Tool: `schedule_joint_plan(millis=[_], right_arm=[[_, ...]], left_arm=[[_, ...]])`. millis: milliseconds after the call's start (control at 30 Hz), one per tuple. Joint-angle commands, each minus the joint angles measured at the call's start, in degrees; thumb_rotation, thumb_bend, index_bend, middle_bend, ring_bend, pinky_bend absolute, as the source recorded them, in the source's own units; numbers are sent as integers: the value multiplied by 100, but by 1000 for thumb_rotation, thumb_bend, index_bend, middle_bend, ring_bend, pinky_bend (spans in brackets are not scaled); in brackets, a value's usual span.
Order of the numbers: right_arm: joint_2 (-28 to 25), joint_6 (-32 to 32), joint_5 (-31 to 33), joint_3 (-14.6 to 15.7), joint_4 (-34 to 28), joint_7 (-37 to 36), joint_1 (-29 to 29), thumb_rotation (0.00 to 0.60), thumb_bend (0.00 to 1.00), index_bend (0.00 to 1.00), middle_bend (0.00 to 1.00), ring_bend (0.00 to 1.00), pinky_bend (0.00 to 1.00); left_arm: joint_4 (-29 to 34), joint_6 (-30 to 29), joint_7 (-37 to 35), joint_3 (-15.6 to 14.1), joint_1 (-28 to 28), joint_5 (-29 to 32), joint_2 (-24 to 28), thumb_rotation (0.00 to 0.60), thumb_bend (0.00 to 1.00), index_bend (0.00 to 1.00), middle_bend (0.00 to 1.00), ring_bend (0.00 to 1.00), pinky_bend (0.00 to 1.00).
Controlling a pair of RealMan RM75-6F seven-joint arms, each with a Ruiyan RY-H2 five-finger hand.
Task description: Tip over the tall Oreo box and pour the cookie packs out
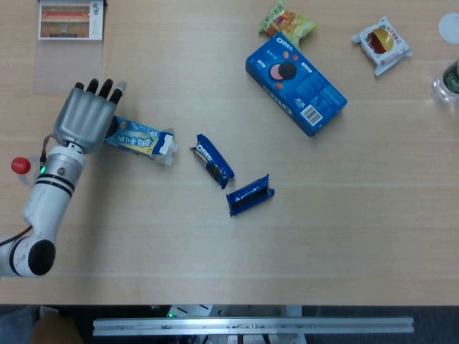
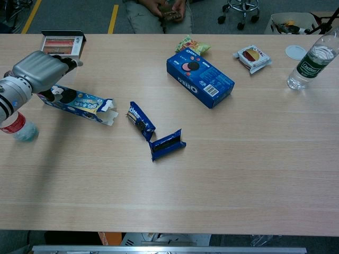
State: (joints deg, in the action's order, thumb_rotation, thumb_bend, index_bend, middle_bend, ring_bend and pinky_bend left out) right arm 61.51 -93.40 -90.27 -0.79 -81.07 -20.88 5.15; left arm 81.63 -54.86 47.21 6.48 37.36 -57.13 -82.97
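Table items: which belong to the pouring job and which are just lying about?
Job: tall Oreo box lying on its side, two cookie packs, left hand.
Lying about: flat Oreo box, green snack bag, wrapped snack, water bottle, red-capped bottle.

At three o'clock from my fingers [image 1: 100,87], the flat blue box [image 1: 295,84] reads "OREO" on its face and along its side. Print on the cookie packs, the tall box and the bottle label is small but partly readable.

Bright even overhead light, soft faint shadows, sharp focus, mild edge distortion.
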Motion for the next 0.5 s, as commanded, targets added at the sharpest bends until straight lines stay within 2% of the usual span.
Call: schedule_joint_plan(millis=[33, 233, 333, 500], right_arm=[[20, 69, 8, 7, 17, 13, -32, 600, 183, 369, 401, 393, 418], [44, 152, -33, 11, 3, 97, -106, 600, 183, 369, 401, 393, 418], [59, 182, -49, -4, -6, 150, -151, 600, 184, 369, 401, 393, 418], [70, 222, -51, -14, -14, 184, -197, 600, 183, 369, 401, 393, 418]], left_arm=[[427, -401, -221, 11, -154, -127, 186, 600, 270, 60, 144, 185, 348], [1385, -1146, -711, -12, -581, -340, 598, 600, 270, 63, 143, 186, 348], [1649, -1714, -873, -173, -866, -834, 732, 600, 270, 71, 141, 186, 348], [1561, -2562, -1410, -481, -1298, -1924, 766, 600, 270, 127, 154, 187, 346]])
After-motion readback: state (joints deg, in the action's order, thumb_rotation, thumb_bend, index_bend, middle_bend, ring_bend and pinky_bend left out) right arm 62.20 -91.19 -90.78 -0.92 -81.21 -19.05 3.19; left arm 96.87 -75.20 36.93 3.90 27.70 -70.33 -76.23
